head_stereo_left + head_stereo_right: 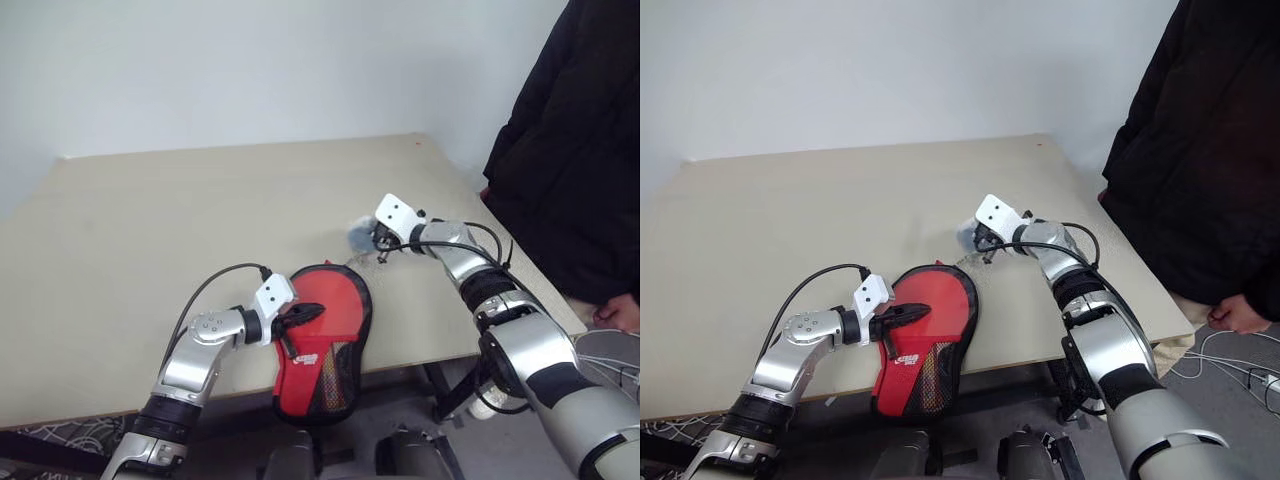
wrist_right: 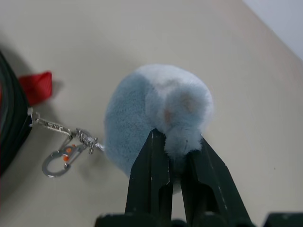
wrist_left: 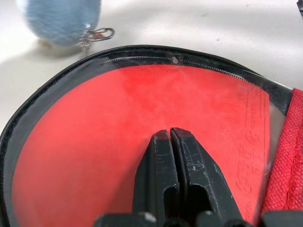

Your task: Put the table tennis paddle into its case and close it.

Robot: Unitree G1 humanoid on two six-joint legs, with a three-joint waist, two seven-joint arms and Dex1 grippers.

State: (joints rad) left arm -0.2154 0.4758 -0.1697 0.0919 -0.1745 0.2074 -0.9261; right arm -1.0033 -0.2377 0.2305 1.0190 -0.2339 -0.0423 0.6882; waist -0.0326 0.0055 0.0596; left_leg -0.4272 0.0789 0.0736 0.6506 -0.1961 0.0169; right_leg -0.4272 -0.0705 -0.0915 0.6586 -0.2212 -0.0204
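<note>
From my head cameras, the case (image 1: 322,340) lies at the near edge of the worktop (image 1: 150,250), its handle end hanging past the rim, with the table tennis paddle (image 1: 330,305) already inside, red behind the clear half. My left hand (image 1: 300,316) rests closed on top of it, I judge to pin it flat while the zip is drawn. My right hand (image 1: 380,240) is beyond the case, at the pale blue fluffy charm (image 1: 358,235); a person in a dark coat (image 1: 570,150) stands by the worktop's right side. In my left wrist view, my black fingers (image 3: 173,165) are pressed together on the clear cover. In my right wrist view, my fingers (image 2: 151,175) pinch a nub of the charm, whose small chain and clip (image 2: 61,153) runs to the case's edge, so pulling it should work the zip.
</note>
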